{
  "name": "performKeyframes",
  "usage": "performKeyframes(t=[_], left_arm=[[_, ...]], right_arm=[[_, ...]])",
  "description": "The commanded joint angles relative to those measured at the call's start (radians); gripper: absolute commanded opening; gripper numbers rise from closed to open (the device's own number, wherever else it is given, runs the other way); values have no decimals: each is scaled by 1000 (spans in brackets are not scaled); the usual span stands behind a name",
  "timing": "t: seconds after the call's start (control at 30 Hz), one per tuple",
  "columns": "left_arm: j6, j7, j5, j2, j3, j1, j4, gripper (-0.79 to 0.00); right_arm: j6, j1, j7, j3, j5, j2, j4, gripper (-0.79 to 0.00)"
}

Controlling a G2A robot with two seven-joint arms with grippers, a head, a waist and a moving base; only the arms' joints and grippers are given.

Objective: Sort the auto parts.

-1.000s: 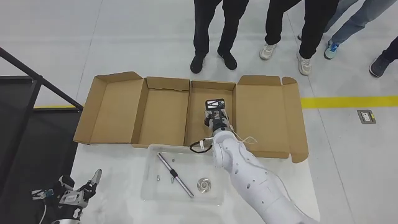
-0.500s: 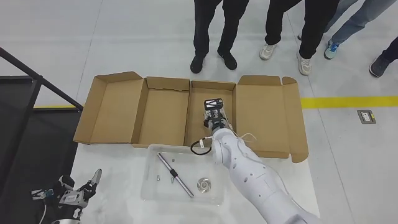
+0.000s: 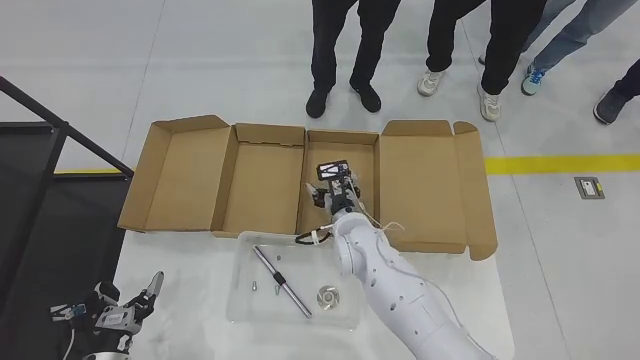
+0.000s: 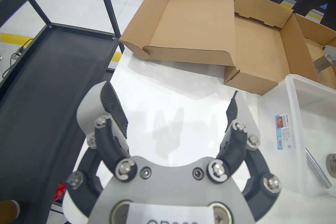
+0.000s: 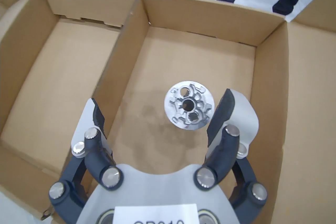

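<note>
My right gripper [image 5: 160, 101] has opened wide. The round metal part [image 5: 189, 108] is loose in the box [image 5: 199, 17]. My left gripper [image 4: 171, 93] is open and empty.

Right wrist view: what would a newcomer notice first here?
A round silver cast-metal disc with a centre hole sits inside a compartment of the brown cardboard box, below the open right tool. In the top view, a clear plastic bin in front of the box holds a long grey metal rod and a second silver disc.
</note>
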Motion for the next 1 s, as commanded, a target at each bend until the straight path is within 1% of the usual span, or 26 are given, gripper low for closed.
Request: performKeyframes(t=[0.0, 0.13, 0.23, 0.33, 0.47, 0.63, 0.7, 0.83, 0.97], left_arm=[[0, 0, 0, 0, 0, 0, 0, 0], [0, 0, 0, 0, 0, 0, 0, 0], [0, 0, 0, 0, 0, 0, 0, 0], [0, 0, 0, 0, 0, 0, 0, 0], [0, 0, 0, 0, 0, 0, 0, 0], [0, 0, 0, 0, 0, 0, 0, 0], [0, 0, 0, 0, 0, 0, 0, 0], [0, 0, 0, 0, 0, 0, 0, 0], [0, 0, 0, 0, 0, 0, 0, 0]], right_arm=[[-12, -69, 9, 16, -56, 19, -126, 0], [-81, -235, 75, 71, -175, 66, -403, 0], [-159, -351, 143, 109, -249, 95, -587, 0], [-247, -431, 245, 138, -311, 117, -713, 0], [-336, -487, 436, 146, -412, 135, -825, 0], [-400, -524, 622, 139, -484, 145, -902, 0], [-450, -527, 685, 131, -493, 148, -913, 0], [-495, -513, 807, 112, -493, 147, -898, 0], [-475, -473, 897, 98, -480, 139, -850, 0]])
